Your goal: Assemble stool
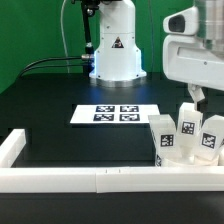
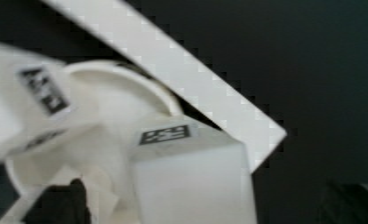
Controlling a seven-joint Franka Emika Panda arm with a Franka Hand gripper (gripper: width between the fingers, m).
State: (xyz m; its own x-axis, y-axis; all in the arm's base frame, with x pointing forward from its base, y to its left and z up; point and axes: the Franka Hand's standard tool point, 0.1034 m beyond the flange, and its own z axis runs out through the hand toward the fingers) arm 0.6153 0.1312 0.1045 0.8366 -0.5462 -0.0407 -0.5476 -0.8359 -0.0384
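Three chunky white legs with square tags stand close together at the exterior view's right: one (image 1: pixel 163 141), one (image 1: pixel 187 124) and one (image 1: pixel 211 140). My gripper (image 1: pixel 193 103) hangs right over the rightmost leg, fingers pointing down at its top. In the wrist view that leg (image 2: pixel 184 170) stands between my dark fingertips (image 2: pixel 49 202), with a gap showing on one side, so my gripper (image 2: pixel 199 206) is open. The round seat disc's rim (image 2: pixel 113 82) curves behind the leg. Another tagged leg (image 2: pixel 35 95) stands beside it.
The long white border rail (image 1: pixel 100 179) runs along the front and turns up the exterior view's left; it also crosses the wrist view (image 2: pixel 181 62). The marker board (image 1: pixel 117 114) lies mid-table. The robot's base (image 1: pixel 116 55) stands behind it.
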